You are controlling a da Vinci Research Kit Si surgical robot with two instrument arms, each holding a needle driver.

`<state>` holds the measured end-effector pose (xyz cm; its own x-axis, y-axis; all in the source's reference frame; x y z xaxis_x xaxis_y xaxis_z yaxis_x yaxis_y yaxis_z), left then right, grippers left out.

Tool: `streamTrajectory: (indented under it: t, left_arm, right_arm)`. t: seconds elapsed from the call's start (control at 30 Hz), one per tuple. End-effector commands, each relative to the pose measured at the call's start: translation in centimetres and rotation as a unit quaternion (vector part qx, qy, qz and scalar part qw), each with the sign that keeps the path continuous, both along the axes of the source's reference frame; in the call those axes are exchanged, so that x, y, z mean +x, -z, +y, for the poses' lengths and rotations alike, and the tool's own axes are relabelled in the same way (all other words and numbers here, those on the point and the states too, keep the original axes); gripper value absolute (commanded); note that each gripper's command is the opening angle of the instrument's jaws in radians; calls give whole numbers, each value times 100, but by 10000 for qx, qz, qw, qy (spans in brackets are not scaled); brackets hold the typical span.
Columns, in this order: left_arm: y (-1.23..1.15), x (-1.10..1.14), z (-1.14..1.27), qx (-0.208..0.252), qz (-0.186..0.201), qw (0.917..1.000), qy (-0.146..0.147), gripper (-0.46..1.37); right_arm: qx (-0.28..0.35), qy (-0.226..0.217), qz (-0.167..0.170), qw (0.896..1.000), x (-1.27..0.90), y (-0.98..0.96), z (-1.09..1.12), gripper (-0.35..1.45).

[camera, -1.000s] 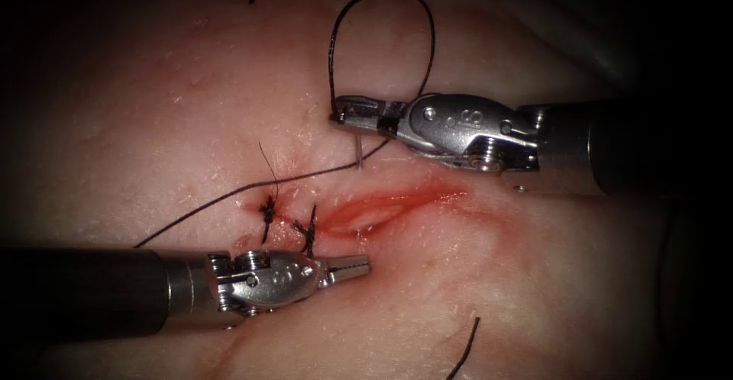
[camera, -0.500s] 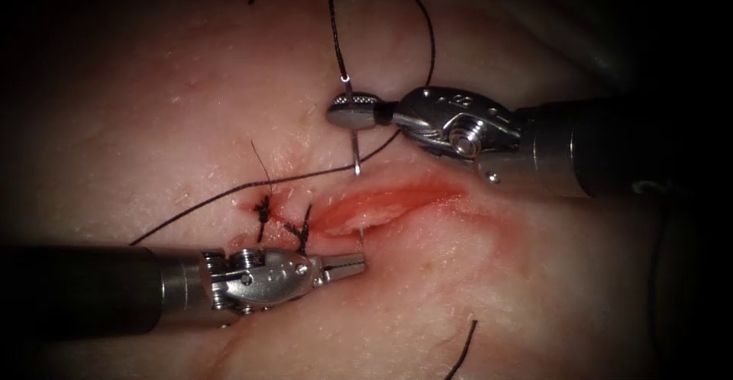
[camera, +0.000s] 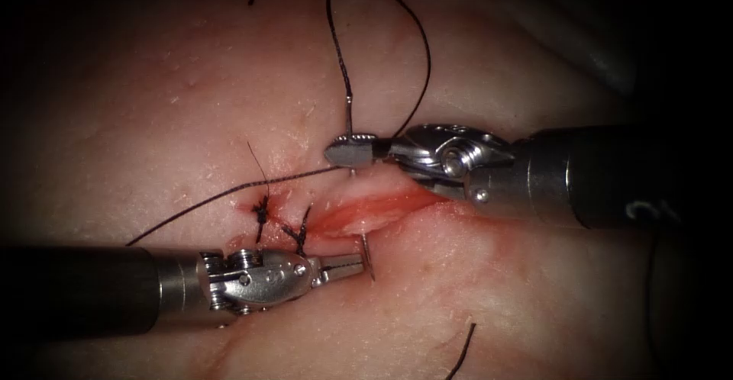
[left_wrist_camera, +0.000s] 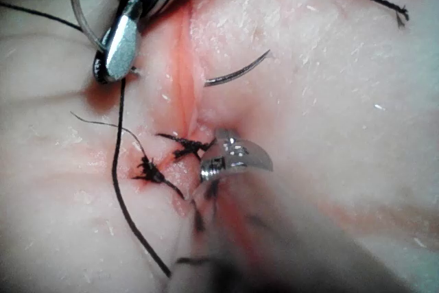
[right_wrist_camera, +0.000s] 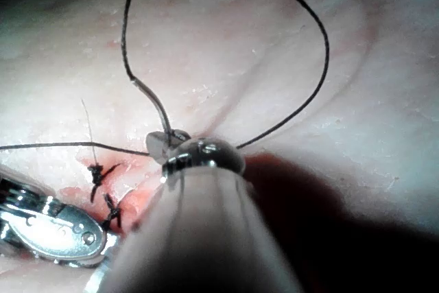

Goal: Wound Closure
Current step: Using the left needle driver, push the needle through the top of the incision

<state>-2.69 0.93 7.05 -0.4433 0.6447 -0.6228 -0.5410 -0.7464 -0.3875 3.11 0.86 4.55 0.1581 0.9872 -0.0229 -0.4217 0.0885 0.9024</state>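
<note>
From the endoscope, the right tool (camera: 353, 153) grips the needle (camera: 367, 255) near its thread end at the far lip of the cut (camera: 374, 210), and the point stands out of the near lip just beside the tip of the left tool (camera: 347, 266), whose jaws are closed on nothing. The left wrist view shows more: the emerged part of the needle (left_wrist_camera: 236, 73) is a thin bare arc lying on the tissue (left_wrist_camera: 329, 87). The thread (camera: 382, 44) loops far of the right tool and trails left over the tissue (camera: 153, 120). Two dark knots (camera: 262, 214) sit left of the open, red, wet stretch. A cut end (camera: 462, 349) lies near, well apart.
</note>
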Motion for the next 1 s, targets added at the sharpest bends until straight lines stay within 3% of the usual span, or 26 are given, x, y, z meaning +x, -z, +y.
streamTrajectory:
  t: [0.03,0.1,0.17,0.2,0.23,0.27,0.3,0.4,0.43,0.53,0.73,1.0]
  left_arm:
    - [0,0,0,11,-14,10000,-14,-35]
    - [0,0,0,11,-13,10000,-13,-35]
    - [0,0,0,10,-12,10000,-13,-35]
    - [0,0,-1,-11,-5,10000,-33,-35]
    - [1,-1,-1,-10,-3,10000,-32,-35]
    - [1,-1,-1,-10,-3,10000,-31,-35]
    - [1,-1,-2,-30,4,10000,-51,-35]
    - [3,0,-3,-29,4,10000,-55,-35]
    - [3,0,-3,-29,2,10000,-59,-35]
    - [3,1,-4,-29,-2,10000,-64,-35]
    - [3,1,-4,-29,-2,10000,-64,-35]
    - [3,1,-6,-34,6,10000,-65,-35]
  right_arm:
    - [-2,31,-51,10000,0,0,0,-35]
    - [-90,-83,-171,9998,0,-4,7,-35]
    - [-792,146,-60,9967,-1,-9,18,-35]
    - [-1438,389,69,9888,-3,-15,26,0]
    - [-1624,464,97,9856,-4,-18,28,5]
    - [-1770,485,129,9829,-5,-21,32,-8]
    - [-1882,495,140,9808,-5,-25,36,-2]
    - [-2524,783,211,9642,-6,-33,46,63]
    - [-2804,910,236,9553,-6,-36,49,93]
    - [-3031,991,252,9475,-6,-40,56,117]
    - [-3522,1203,308,9277,-3,-35,68,132]
    - [-3775,1088,412,9187,0,-19,78,128]
